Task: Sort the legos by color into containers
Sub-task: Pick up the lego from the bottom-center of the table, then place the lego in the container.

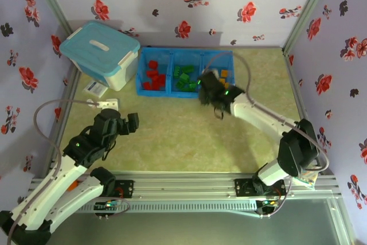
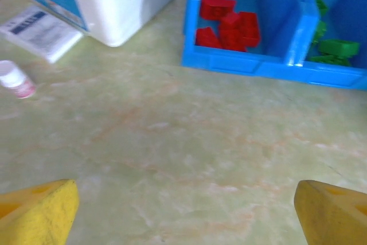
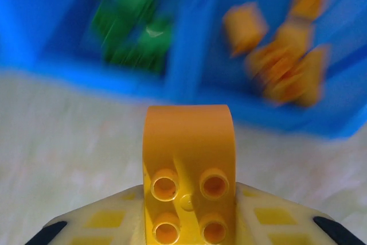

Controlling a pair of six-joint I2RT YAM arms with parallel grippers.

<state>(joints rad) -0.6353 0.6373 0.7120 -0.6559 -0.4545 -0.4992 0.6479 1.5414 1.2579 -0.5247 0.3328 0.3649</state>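
White tub (image 1: 100, 54) with a shut light-blue lid and a white handle on top, at the far-left corner of the tabletop (image 1: 172, 136). Printed leaflet (image 1: 96, 88) lies flat just beside the tub's near side, close to the left edge. Small white bottle-like thing (image 2: 16, 78) with a pinkish end sits nearer than the leaflet, apart from it. Tabletop is pale green and marbled. Walls (image 1: 189, 4) on three sides, pale with red and dark flowers. Metal rail (image 1: 189, 179) along the near edge.
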